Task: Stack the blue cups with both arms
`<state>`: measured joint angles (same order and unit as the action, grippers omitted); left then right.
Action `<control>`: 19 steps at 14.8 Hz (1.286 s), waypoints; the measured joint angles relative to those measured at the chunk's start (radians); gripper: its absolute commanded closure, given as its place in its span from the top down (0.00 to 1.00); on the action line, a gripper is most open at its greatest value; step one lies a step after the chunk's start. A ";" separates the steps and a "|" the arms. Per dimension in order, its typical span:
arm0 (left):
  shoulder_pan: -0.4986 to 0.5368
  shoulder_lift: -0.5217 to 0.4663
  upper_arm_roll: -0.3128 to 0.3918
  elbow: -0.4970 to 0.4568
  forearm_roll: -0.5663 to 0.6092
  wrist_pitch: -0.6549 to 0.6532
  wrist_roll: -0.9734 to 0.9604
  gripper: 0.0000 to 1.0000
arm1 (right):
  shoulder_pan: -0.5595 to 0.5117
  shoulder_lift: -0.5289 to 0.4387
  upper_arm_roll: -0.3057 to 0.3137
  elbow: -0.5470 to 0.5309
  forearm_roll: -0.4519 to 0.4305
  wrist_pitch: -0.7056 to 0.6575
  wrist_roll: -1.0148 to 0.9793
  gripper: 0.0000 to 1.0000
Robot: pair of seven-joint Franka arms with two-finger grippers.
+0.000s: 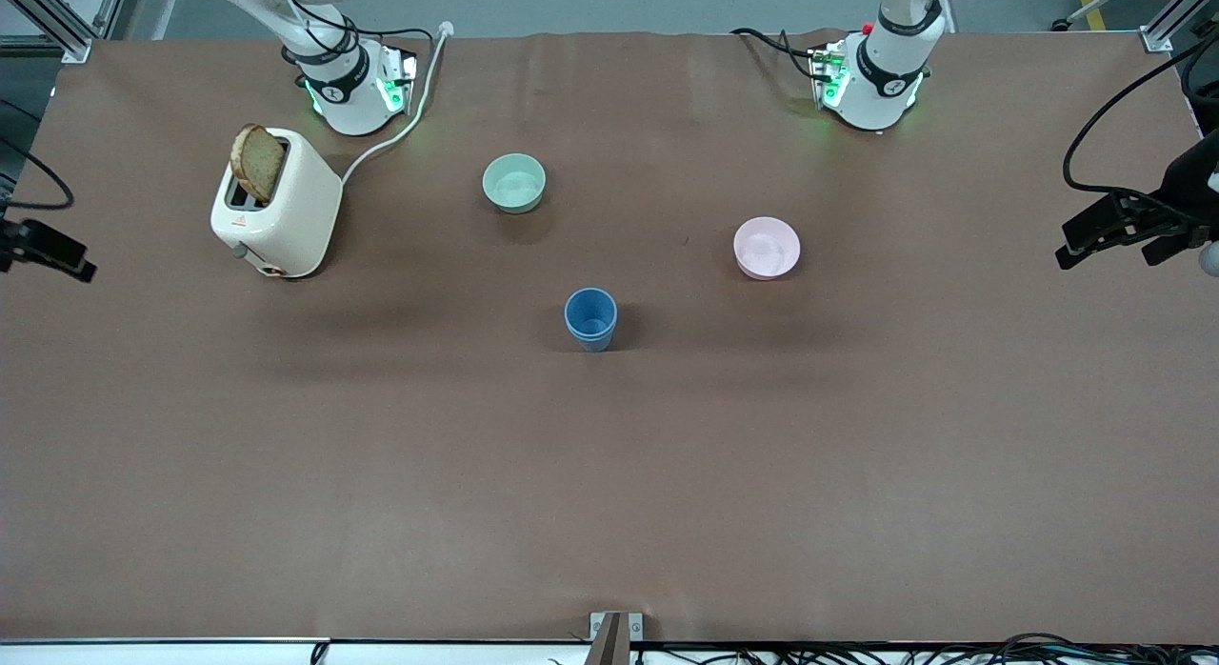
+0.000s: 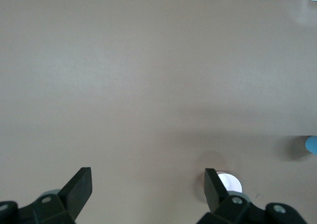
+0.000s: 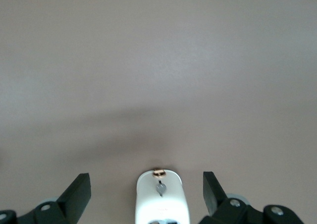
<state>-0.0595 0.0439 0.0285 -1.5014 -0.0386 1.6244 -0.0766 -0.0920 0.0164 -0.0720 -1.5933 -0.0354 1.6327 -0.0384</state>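
The two blue cups (image 1: 590, 319) stand upright near the middle of the table, one nested in the other, with two rims showing. An edge of them shows in the left wrist view (image 2: 312, 145). The bases of the arms show in the front view; both grippers show there too. My left gripper (image 2: 147, 177) is open and empty, high over the table beside the pale pink bowl (image 2: 231, 182). My right gripper (image 3: 147, 180) is open and empty, high over the white toaster (image 3: 161, 199).
The mint-green bowl (image 1: 514, 182) sits farther from the front camera than the cups. The pink bowl (image 1: 767, 247) lies toward the left arm's end. The toaster (image 1: 276, 203), with a bread slice (image 1: 257, 162), stands toward the right arm's end. My dark grippers (image 1: 1129, 225) overhang the table's ends.
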 measured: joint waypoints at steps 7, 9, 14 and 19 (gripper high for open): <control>0.002 0.000 0.000 0.000 0.000 0.000 -0.001 1.00 | -0.004 -0.069 0.013 -0.002 0.000 -0.078 -0.069 1.00; 0.002 0.000 0.000 0.000 0.000 0.000 -0.001 1.00 | -0.005 -0.069 0.014 0.001 0.001 -0.078 -0.107 1.00; 0.002 0.000 0.000 0.000 0.000 0.000 -0.001 1.00 | -0.004 -0.069 0.018 0.022 0.004 -0.080 -0.133 1.00; 0.002 0.000 0.000 0.000 0.000 0.000 -0.001 1.00 | -0.004 -0.069 0.021 0.022 0.012 -0.084 -0.133 1.00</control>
<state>-0.0578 0.0439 0.0283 -1.5011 -0.0386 1.6241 -0.0781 -0.0965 -0.0525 -0.0508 -1.5712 -0.0238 1.5488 -0.1715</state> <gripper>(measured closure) 0.000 0.000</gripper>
